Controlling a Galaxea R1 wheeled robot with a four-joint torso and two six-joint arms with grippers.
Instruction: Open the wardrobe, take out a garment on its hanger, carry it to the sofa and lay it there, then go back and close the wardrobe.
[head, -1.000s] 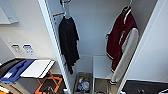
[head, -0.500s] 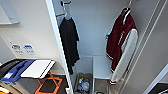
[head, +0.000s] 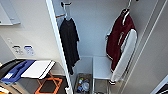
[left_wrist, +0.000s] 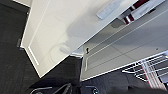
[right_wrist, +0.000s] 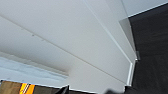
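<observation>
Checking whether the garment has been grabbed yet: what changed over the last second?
No garment was taken hold of, but the wardrobe doors swung wider open. The view itself stayed almost still. The maroon varsity jacket hangs as before inside the open wardrobe, and the black garment on its peg likewise.

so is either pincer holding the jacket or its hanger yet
No: the maroon jacket hangs on its hanger inside the open wardrobe, with no pincer on either.

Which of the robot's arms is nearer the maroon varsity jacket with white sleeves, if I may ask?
Probably the left: its wrist camera sees the jacket by its striped cuff; the right arm's faces white panels and an orange frame.
</observation>
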